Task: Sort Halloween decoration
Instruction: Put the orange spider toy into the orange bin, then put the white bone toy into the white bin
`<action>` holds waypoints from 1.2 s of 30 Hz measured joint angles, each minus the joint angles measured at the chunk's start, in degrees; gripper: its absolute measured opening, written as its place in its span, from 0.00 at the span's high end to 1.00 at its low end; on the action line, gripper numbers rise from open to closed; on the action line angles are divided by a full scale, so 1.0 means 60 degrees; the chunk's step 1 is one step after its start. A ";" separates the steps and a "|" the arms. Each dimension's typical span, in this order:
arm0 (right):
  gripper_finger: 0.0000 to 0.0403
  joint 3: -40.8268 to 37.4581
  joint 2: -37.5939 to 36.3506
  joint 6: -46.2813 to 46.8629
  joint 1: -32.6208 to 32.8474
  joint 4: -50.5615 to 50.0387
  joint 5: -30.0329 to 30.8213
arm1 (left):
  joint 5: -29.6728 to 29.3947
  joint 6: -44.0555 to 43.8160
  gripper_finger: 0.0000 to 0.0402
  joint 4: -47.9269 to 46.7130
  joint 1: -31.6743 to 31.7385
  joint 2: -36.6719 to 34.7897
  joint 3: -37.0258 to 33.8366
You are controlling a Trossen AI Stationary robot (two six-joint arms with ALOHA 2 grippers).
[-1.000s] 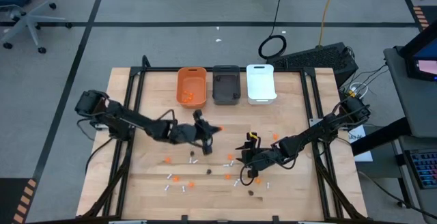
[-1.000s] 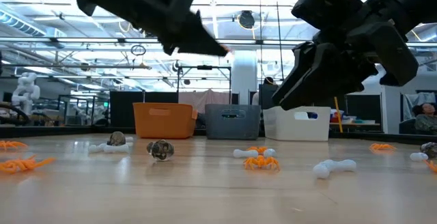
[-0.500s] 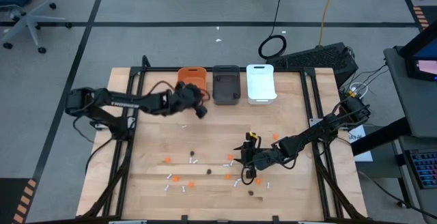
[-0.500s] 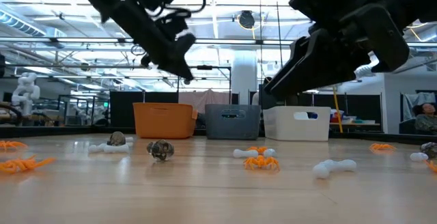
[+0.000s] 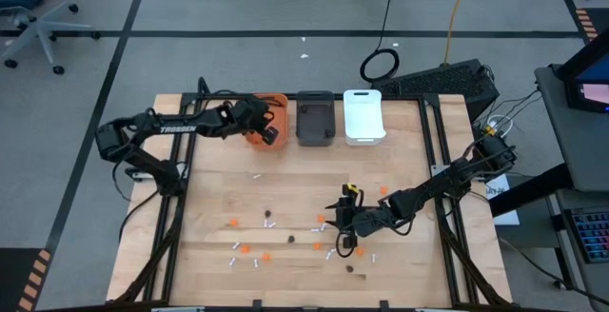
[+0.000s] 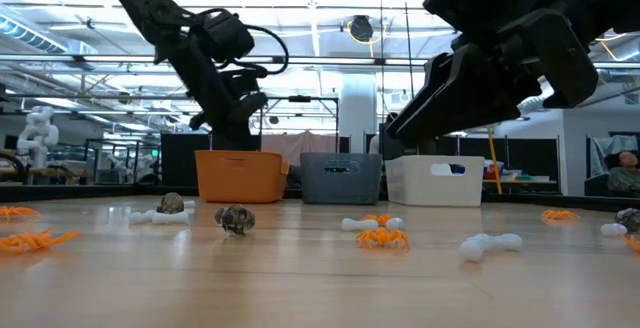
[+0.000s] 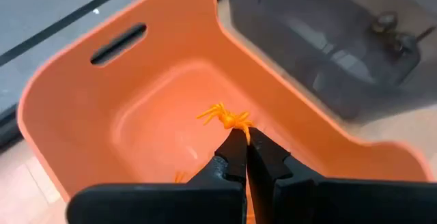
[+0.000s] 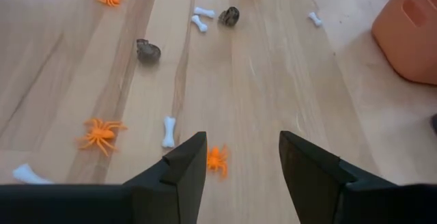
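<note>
My left gripper [image 7: 244, 136] hangs above the orange bin [image 7: 82, 115], at the far left of the bin row [image 5: 267, 120], and is shut on an orange spider decoration [image 7: 225, 117]. My right gripper [image 8: 242, 142] stands open above the middle of the table [image 5: 345, 221]; a small orange spider [image 8: 217, 160] lies on the wood below its gap. More pieces lie loose on the table: orange spiders [image 8: 100, 135], white bones [image 8: 168, 131] and dark lumps [image 8: 147, 50]. My left gripper pinches the orange spider by its near side [image 7: 239, 124] between its two fingertips. The fingers slant down into the bin from the table's near left. The spider sticks out beyond the tips, lifted clear above the bin's floor.
A dark grey bin [image 5: 315, 118] with dark lumps inside [image 7: 386, 23] and a white bin [image 5: 363, 115] stand to the right of the orange one along the far edge. Loose pieces are scattered over the near half of the table [image 5: 247, 250].
My left gripper has swung from the middle of the table toward the far edge and now hangs over the orange bin, turning as it went and staying shut on the orange spider. My right gripper has kept still.
</note>
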 joint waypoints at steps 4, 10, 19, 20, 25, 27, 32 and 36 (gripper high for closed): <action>0.58 0.0000 0.0000 -0.0085 0.0000 -0.0007 0.0011 | 0.0022 -0.0022 1.00 -0.0105 0.0119 0.0002 0.0004; 0.58 0.0000 0.0000 -0.0127 0.0000 -0.0010 -0.0007 | -0.0125 -0.0248 0.94 -0.0149 0.0070 0.0002 0.0004; 0.58 0.0000 0.0000 -0.0112 0.0000 -0.0178 -0.0022 | -0.0852 -0.0351 0.67 -0.0083 -0.0210 0.0002 0.0004; 0.58 0.0000 0.0000 -0.0109 0.0000 -0.0189 -0.0035 | -0.0852 -0.0346 0.65 -0.0062 -0.0280 0.0002 0.0004; 0.58 0.0000 0.0000 -0.0093 0.0000 -0.0331 -0.0055 | -0.0816 -0.0584 0.58 -0.0033 -0.1031 0.0002 0.0004; 0.58 0.0000 0.0000 -0.0033 0.0015 -0.0409 -0.0055 | -0.1012 -0.0710 0.58 -0.0008 -0.1582 0.0002 0.0004; 0.58 0.0000 0.0000 -0.0021 0.0022 -0.0449 -0.0072 | -0.3004 -0.1116 0.58 0.0386 -0.3334 0.0002 0.0004; 0.58 0.0000 0.0000 -0.0021 0.0021 -0.0456 -0.0378 | -0.4965 -0.1573 0.58 0.1087 -0.4840 0.0002 0.0004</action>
